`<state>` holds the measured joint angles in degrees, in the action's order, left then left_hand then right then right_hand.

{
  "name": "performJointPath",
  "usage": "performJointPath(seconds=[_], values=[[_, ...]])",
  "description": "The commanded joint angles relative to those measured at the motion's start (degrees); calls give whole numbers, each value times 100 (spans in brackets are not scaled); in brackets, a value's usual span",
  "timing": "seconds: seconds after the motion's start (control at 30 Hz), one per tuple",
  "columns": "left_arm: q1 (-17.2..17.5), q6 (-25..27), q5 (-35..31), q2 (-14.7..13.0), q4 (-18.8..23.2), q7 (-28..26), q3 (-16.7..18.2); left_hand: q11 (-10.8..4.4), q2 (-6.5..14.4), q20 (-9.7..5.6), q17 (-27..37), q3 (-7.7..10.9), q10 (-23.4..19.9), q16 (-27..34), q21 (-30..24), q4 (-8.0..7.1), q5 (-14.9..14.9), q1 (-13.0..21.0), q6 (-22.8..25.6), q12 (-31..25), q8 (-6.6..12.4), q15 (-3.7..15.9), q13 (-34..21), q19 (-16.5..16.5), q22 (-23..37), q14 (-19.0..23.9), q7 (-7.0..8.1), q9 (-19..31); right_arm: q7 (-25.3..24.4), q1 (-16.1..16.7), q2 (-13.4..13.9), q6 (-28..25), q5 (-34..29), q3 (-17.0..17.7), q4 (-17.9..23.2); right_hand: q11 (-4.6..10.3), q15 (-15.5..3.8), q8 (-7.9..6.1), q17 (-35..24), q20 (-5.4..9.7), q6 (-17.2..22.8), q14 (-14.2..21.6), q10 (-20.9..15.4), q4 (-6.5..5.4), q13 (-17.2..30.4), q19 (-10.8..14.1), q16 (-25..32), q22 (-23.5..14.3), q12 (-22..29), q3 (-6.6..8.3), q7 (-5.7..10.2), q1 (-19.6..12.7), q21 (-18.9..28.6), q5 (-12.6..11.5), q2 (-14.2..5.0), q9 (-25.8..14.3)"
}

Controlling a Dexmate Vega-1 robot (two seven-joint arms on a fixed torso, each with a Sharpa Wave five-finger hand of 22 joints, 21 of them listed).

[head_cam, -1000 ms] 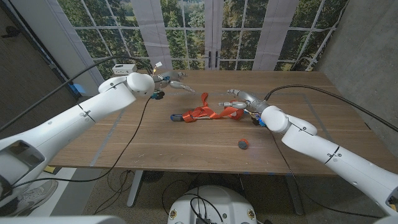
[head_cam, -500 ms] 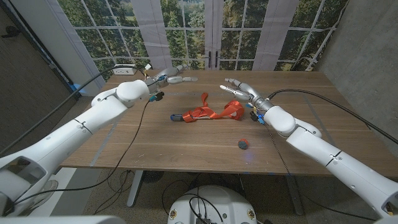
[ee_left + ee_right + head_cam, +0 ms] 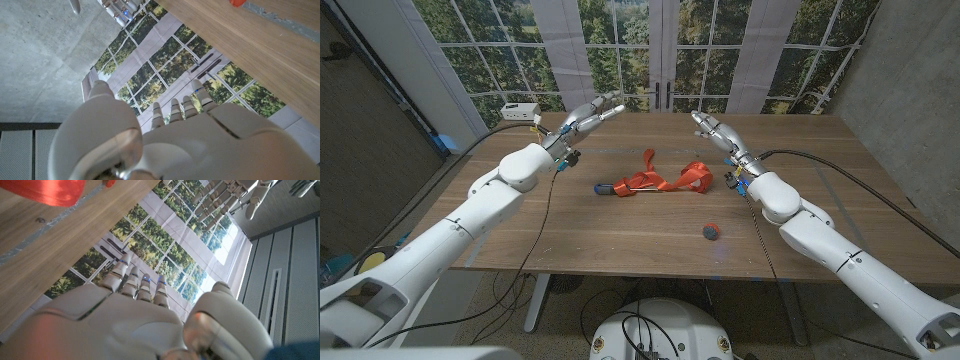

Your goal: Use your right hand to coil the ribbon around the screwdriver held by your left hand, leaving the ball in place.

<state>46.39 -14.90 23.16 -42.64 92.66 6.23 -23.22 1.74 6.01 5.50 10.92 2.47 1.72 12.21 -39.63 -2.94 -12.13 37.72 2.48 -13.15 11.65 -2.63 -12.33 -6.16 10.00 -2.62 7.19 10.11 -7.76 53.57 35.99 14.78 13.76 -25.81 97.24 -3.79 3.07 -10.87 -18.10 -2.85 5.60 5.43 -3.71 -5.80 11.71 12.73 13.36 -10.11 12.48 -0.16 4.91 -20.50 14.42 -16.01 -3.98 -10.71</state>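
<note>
Both your left hand (image 3: pixel 582 117) and right hand (image 3: pixel 717 131) are hovering released, fingers apart, leaving the orange fabric ribbon (image 3: pixel 665 181) lying loosely around the tabletop screwdriver (image 3: pixel 608 188), small ball (image 3: pixel 711 231) undisturbed.

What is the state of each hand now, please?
Left hand: open, holding nothing, raised above the table.
Right hand: open, holding nothing, raised above the table.
</note>
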Motion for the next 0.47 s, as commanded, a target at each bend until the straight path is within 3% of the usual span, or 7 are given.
performJointPath(seconds=[0.03, 0.17, 0.23, 0.3, 0.33, 0.43, 0.47], values=[[247, -886, 766, 293, -586, 526, 190, -64, -11, -69, -10, -62, 22, -52, 84, -143, 26, -229, 22, 52, -43, 69, 39, -78, 12, -104, 134, 4, -466, 110, -342, 435, 13, 170, -174, 55, 6, 93, 69, 9, -351, 117, 36, -57, -5, 147, -14, -7, -59, -41, 122, 61, 10, 32, -52, -8], [366, -959, 1148, 438, -725, 652, 262, -85, 21, -88, -14, -126, -5, -49, 131, -257, 29, -433, 74, 59, -51, 93, 75, -90, 13, -76, 197, 2, -1144, 340, -649, 662, -236, 297, -169, 128, 12, 152, 180, -4, -938, 144, 132, -91, -27, 193, -65, -1, -117, -82, 249, 165, -41, 45, -88, 3], [440, -999, 1029, 421, -731, 539, 270, -101, 113, -91, -15, -149, -78, -44, 159, -360, 14, -589, 108, 47, -61, 111, 101, -82, 15, -47, 186, -2, -1384, 457, -622, 421, -485, 317, 44, 150, -31, 141, 256, 58, -1255, 240, 237, -85, -38, 365, -66, 2, -153, -77, 290, 175, -20, 37, -140, 6], [568, -958, 1210, 527, -740, 452, 305, -103, 293, -82, -14, -140, -92, -44, 186, -496, -17, -764, 117, 60, -79, 111, 125, -73, 22, -31, 171, -4, -1386, 497, -711, 482, -413, 286, 8, 167, -113, 133, 296, 126, -1390, 300, 305, -68, -42, 467, -63, 5, -171, -56, 318, 150, -6, 28, -181, 7], [651, -812, 1154, 477, -651, 287, 310, -106, 309, -103, -15, -142, -96, -41, 187, -514, -22, -791, 124, 61, -79, 115, 128, -58, 22, -19, 172, -4, -1345, 518, -708, 442, -400, 247, 40, 168, -131, 120, 308, 152, -1400, 326, 311, -62, -43, 499, -59, 5, -171, -48, 329, 140, -1, 26, -194, 7], [845, -1178, 839, 664, -874, -82, 301, -105, 373, -108, -16, -133, -106, -44, 196, -561, -37, -857, 94, 66, -101, 120, 137, -41, 23, -12, 201, -6, -1307, 541, -808, 623, -378, 167, -51, 167, -215, 85, 343, 184, -1397, 327, 329, -40, -46, 553, -77, 7, -169, -29, 338, 109, -1, 21, -218, 7], [1002, -1082, 823, 626, -746, -221, 314, -109, 396, -107, -17, -125, -92, -45, 202, -573, -42, -874, 83, 74, -107, 117, 139, -43, 23, -11, 206, -7, -1235, 537, -819, 678, -321, 145, -93, 166, -237, 63, 361, 216, -1375, 331, 327, -26, -47, 589, -85, 7, -165, -21, 337, 91, 2, 20, -225, 8]])
